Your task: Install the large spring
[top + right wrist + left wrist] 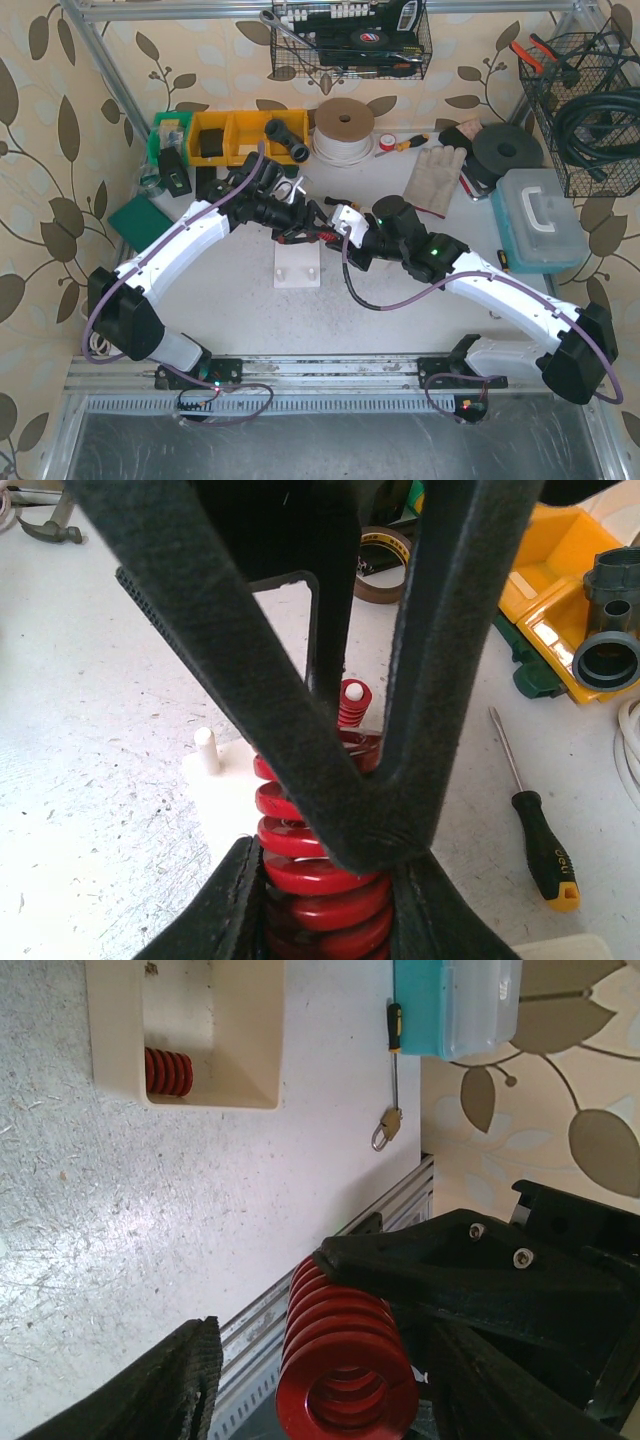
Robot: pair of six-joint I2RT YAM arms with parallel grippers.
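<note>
My right claw is clamped on the big red spring above the counter; my left claw is wide, straddling it; a small spring sits in the white base.

A white speckled tabletop carries a cream plastic peg block. Behind the block lie a roll of pale cord, a yellow-handled screwdriver and a leather work glove — to its right a teal plastic case, to its left a flat green box.

Large red spring up close, small red spring on white block
</note>
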